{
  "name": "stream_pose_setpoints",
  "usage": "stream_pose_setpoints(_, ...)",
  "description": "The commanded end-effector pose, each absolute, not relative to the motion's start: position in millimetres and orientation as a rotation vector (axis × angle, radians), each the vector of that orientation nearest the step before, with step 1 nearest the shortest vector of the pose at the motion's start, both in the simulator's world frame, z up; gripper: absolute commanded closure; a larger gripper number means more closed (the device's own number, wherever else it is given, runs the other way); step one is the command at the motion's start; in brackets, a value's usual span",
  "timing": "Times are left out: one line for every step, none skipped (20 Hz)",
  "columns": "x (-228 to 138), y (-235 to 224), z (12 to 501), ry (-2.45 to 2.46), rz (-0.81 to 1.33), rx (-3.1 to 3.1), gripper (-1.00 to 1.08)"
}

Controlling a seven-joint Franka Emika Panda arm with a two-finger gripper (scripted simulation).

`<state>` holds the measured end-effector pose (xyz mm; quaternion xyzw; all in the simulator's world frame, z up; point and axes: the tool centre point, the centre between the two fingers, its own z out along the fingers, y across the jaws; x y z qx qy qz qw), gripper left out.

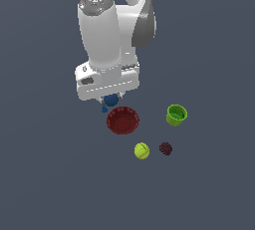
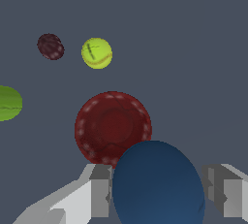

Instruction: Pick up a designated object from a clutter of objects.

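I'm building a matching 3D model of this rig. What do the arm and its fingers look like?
The arm is glossy white with rounded cylindrical links, a dark grey joint section and a flat grey cap on top. The hand is a wide white block with a small dark inset on its face. The fingers are blocky, light grey with darker grey pads. No cables or lettering show.

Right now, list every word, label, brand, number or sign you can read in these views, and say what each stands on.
None: no readable text in either view.
The blue ball between the fingers of the tool: plain, no marking.
The tennis ball: only a dark seam line, no brand.
The red ribbed bowl, green cup and maroon bumpy ball: no labels.
The arm's white housing: no legible lettering.
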<state>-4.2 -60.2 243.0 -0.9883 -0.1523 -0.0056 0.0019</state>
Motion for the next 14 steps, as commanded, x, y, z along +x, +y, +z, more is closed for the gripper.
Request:
stream_pose_setpoints(4,-79,265,-0.479,-0.015,-3.101,1.08)
stream_pose_setpoints(8,-86,272,-0.480,-0.014,-3.102,1.08)
stream_pose_setpoints(11,-92,280,-0.480,-0.014,-3.102,1.08)
stream_pose_setpoints(14,-99,287,-0.480,-0.012,-3.102,1.08)
stream_pose_setpoints(18,-105,294,-0.480,-0.011,-3.102,1.08)
stream_pose_setpoints(21,-111,301,-0.480,-0.011,-3.102,1.08)
stream_pose_setpoints(24,-116,307,-0.481,-0.010,-3.103,1.08)
stream_pose_setpoints(27,-122,314,-0.481,-0.010,-3.103,1.08)
stream_pose_setpoints(30,-127,320,-0.481,-0.008,-3.103,1.08)
stream_pose_setpoints(32,-133,326,-0.481,-0.008,-3.103,1.08)
stream_pose_setpoints(35,-138,331,-0.481,-0.007,-3.103,1.08)
stream_pose_setpoints(38,-143,337,-0.481,-0.007,-3.103,1.08)
stream_pose_setpoints(41,-148,343,-0.482,-0.006,-3.104,1.08)
stream_pose_setpoints(43,-152,348,-0.482,-0.006,-3.104,1.08)
